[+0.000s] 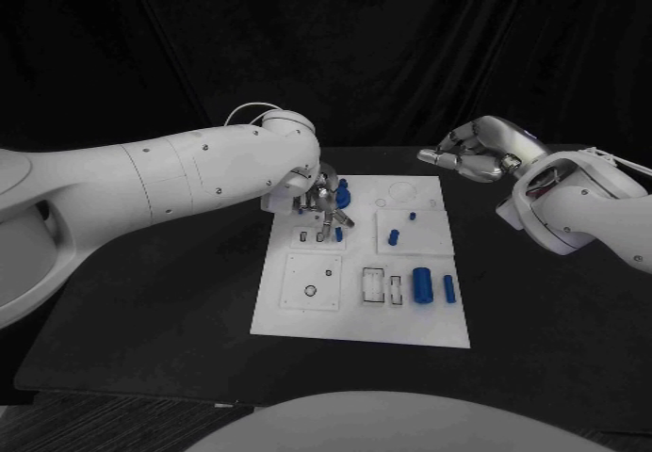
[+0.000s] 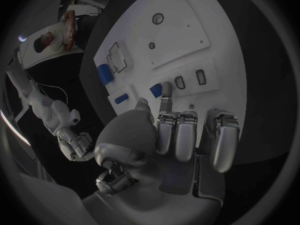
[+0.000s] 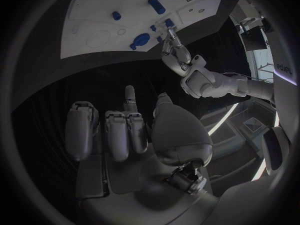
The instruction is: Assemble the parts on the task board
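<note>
The task board (image 1: pixel 365 325) is white and lies on a black counter (image 1: pixel 150 311). The parts on it are blue: a fat cylinder (image 1: pixel 423 283), a slimmer pin (image 1: pixel 449 289) and a small peg (image 1: pixel 394 235). Both arms are white; each robot hand, left (image 1: pixel 320 202) and right (image 1: pixel 469 151), is silver.

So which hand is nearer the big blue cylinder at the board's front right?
Left. The left hand is over the task board's far left part, closer to the blue cylinder. The right hand hangs beyond the board's far right corner, over bare table.
</note>
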